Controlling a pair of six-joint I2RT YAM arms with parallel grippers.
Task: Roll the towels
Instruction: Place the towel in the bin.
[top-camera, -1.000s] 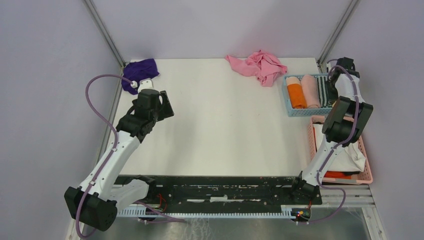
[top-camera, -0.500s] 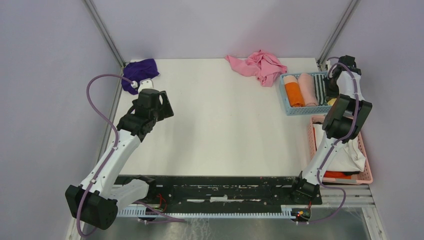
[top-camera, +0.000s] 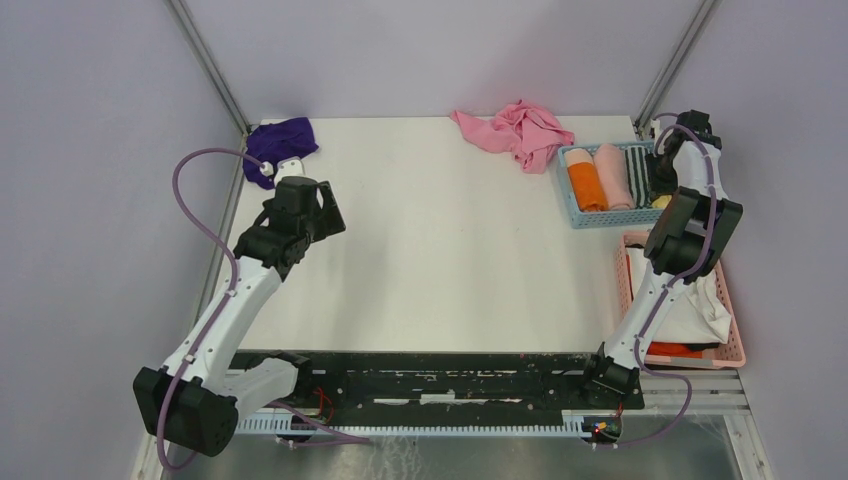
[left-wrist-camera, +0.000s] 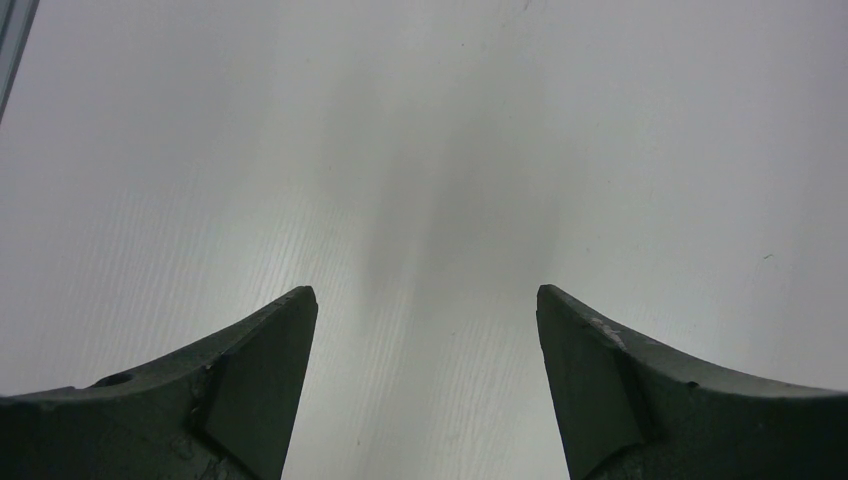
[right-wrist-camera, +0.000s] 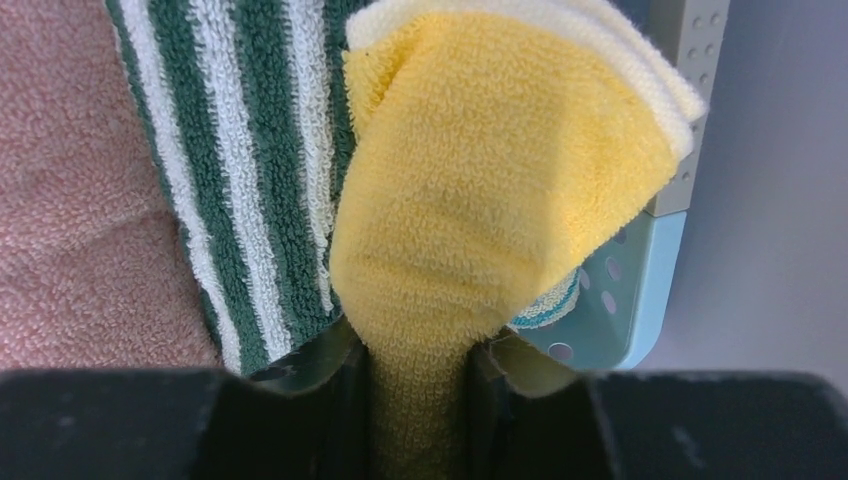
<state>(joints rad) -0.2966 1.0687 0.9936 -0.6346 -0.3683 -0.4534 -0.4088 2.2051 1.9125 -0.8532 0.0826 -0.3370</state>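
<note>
Right end effector (right-wrist-camera: 416, 372) pinches yellow towel (right-wrist-camera: 500, 180) beside striped towel (right-wrist-camera: 250, 200).

Left arm (top-camera: 225, 310) & right arm (top-camera: 650, 310): white links, black joints, purple cable (top-camera: 177, 185) looping along each. Left gripper (left-wrist-camera: 425, 290): dark grey tapered fingers (left-wrist-camera: 250, 390), scuffed, w/ small hole.

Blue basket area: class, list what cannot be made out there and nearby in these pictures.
1. Yellow towel: right wrist view, lower end hidden inside the right gripper; top view, nearly all behind the right arm.
2. Striped towel: right wrist view, cut off by the top edge.
3. Pink basket: top view, contents largely covered by that arm.
</note>
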